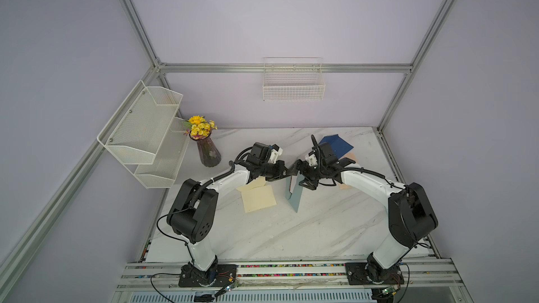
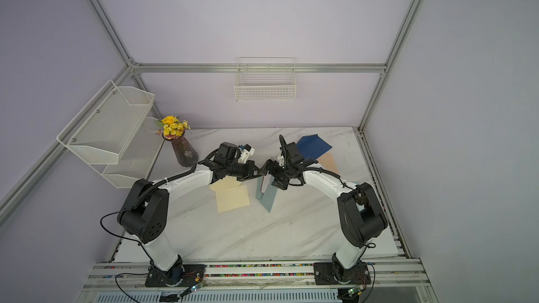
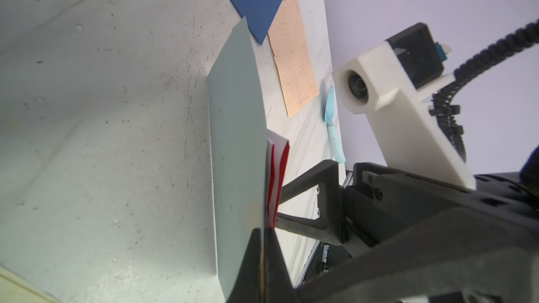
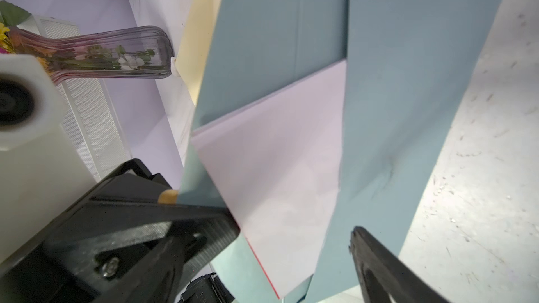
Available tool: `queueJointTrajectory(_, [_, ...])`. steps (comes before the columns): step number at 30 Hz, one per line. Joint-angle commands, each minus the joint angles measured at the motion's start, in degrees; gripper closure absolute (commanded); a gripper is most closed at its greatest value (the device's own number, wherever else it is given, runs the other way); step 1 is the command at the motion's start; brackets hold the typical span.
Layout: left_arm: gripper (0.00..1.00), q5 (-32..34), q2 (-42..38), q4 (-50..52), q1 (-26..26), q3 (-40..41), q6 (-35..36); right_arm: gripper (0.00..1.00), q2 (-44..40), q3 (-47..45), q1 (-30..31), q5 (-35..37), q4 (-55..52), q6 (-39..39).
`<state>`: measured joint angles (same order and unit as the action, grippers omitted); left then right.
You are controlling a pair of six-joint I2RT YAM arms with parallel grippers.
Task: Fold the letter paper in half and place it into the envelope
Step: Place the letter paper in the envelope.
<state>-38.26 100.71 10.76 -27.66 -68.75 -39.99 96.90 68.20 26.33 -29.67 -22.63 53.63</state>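
Clamps envelope (image 1: 297, 196) edge in left gripper (image 3: 264, 233), upright over table (image 1: 262, 234) middle. Shows folded paper (image 4: 277, 155) partly tucked inside envelope, sticking out. Holds right gripper (image 4: 288, 234) jaws wide apart, paper between them, unpinched.

Look at the table (image 1: 320, 222). You see a smooth white top that looks like stone with grey streaks. It is a little shiny, and close up it has tiny scratches. The envelope (image 4: 408, 53) is grey-blue paper, dull and smooth. The letter paper (image 4: 277, 170) is white, smooth and not shiny. At the far left your vase (image 1: 208, 153) is clear, ribbed and shiny; you can't tell if it is glass or plastic. The shelf (image 1: 140, 129) and the wire basket (image 1: 293, 88) are white metal mesh. The frame bars (image 1: 285, 68) are bare silver metal.
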Motion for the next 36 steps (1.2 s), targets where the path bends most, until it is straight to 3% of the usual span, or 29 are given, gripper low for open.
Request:
queueJointTrajectory(1, [1.00, -5.2, -4.5, -2.5, -0.1, -0.7, -0.4, 0.09, 2.7, -1.7, -3.2, 4.5, 2.3, 1.1])
queueJointTrajectory(21, [1.00, -5.2, -4.7, -4.7, 1.0, 2.3, -1.1, 0.09, -3.3, -9.3, -5.0, -9.5, 23.3, 7.3])
queueJointTrajectory(27, [1.00, -5.7, -4.0, -5.3, 1.4, 2.1, -1.2, 0.09, -5.6, -9.1, -5.0, -7.8, 18.5, 5.0])
queueJointTrajectory(36, [1.00, -6.4, -3.8, -4.5, 1.4, 1.2, -0.9, 0.09, -2.2, -4.0, -4.7, -2.1, 8.4, 0.5])
